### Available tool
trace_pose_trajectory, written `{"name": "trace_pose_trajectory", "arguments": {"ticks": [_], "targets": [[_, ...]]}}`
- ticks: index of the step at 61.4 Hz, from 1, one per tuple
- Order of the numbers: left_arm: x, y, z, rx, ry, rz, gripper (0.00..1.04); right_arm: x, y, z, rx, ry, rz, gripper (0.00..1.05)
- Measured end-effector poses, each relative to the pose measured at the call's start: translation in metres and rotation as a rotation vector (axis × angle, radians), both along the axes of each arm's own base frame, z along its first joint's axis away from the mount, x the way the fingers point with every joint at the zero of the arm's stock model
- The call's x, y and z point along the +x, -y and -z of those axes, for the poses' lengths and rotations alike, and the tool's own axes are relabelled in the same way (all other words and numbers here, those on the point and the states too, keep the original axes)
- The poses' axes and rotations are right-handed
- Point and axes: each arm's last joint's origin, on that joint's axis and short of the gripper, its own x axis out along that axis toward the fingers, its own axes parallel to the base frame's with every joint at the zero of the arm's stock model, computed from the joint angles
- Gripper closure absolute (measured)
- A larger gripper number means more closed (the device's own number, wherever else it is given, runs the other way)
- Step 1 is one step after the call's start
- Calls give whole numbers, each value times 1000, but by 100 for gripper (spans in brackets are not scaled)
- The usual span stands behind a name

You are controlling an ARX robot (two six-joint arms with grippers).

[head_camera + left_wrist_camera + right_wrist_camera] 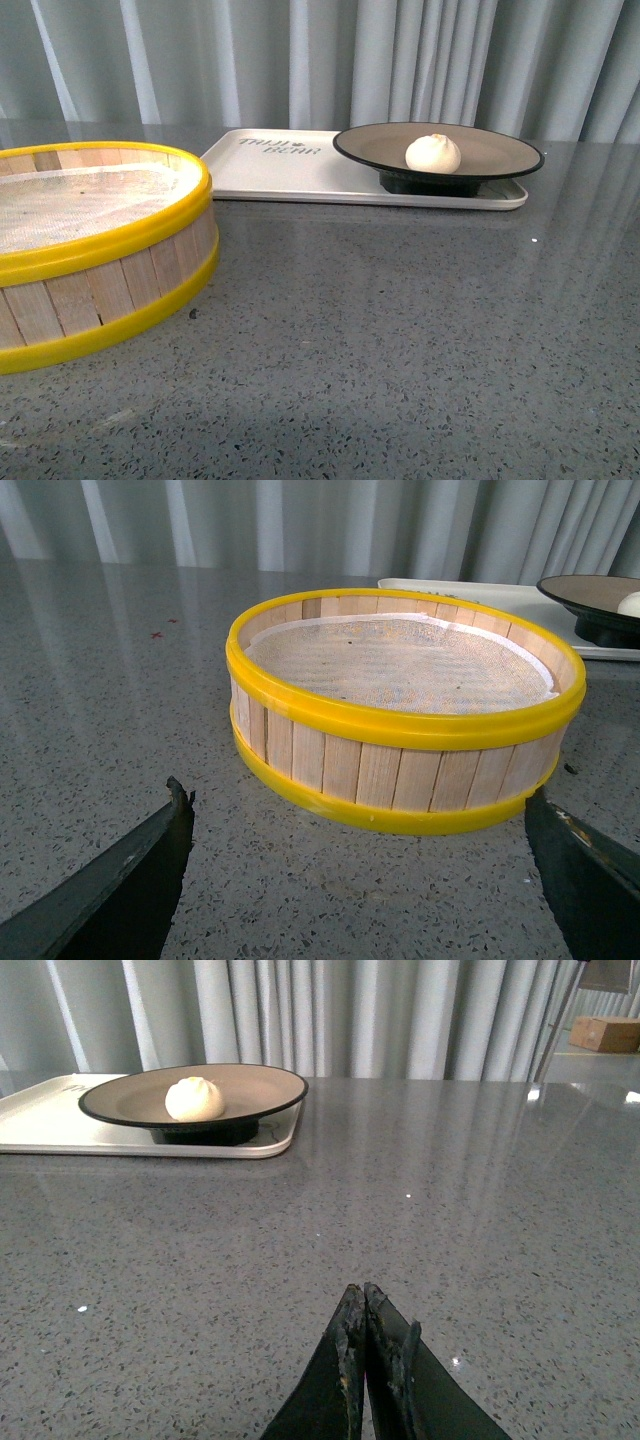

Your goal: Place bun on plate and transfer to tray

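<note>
A yellow-rimmed wooden steamer basket (95, 245) sits on the grey table (400, 330).

Open countertop (400, 330) right of steamer basket (90, 250), before tray (290, 170)

You see the right gripper (362, 1305) low over the grey speckled table (450, 1220), its two dark fingers pressed together with nothing between them. Well away from it across the table, the bun (194, 1099) sits inside the plate (270, 1085), a little off the plate's centre. The plate stands on its black foot at one end of the tray (40, 1125), whose rounded corner shows just past the plate. Pale curtains (350, 1015) hang behind the table.
</note>
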Motion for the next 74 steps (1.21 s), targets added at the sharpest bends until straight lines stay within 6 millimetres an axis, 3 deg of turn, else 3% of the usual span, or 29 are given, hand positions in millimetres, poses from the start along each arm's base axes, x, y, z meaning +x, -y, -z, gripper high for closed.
{"name": "trace_pose_trajectory", "arguments": {"ticks": [42, 64, 74], "targets": [[0, 0, 0, 0, 0, 0, 7, -19, 0, 9, 0, 0, -2, 103], [0, 0, 0, 0, 0, 0, 7, -20, 0, 9, -1, 5, -2, 103], [0, 0, 0, 0, 0, 0, 7, -20, 0, 9, -1, 5, -2, 74]]}}
